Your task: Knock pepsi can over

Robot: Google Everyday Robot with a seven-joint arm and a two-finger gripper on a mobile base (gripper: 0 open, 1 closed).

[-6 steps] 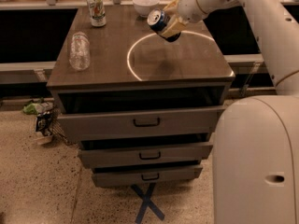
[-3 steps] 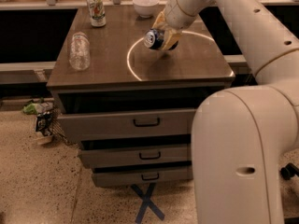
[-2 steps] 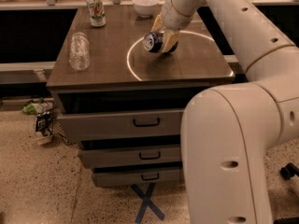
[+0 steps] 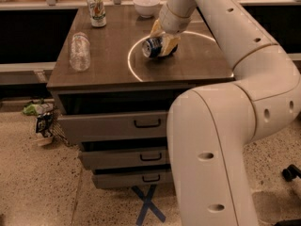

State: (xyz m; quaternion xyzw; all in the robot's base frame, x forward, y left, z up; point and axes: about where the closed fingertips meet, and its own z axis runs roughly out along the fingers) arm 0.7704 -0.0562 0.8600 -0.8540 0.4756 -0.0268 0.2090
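Note:
The pepsi can (image 4: pixel 151 47), dark blue with a silver top, lies on its side on the brown cabinet top (image 4: pixel 108 67), inside a bright ring of light, with its top facing left. My gripper (image 4: pixel 163 40) is at the can, its yellowish fingers opening around the can's body from the right and from above. The white arm reaches in from the right and hides the cabinet's right side.
A white-and-green can (image 4: pixel 97 10) stands at the back left. A clear plastic bottle (image 4: pixel 79 51) stands at the left edge. A white bowl (image 4: pixel 146 5) sits at the back. Drawers (image 4: pixel 113 124) lie below, with litter (image 4: pixel 40 117) and a blue tape cross (image 4: pixel 148 204) on the floor.
My gripper has carried the tilted can down and to the left, from above the back right of the top to the surface, where the can now lies on its side.

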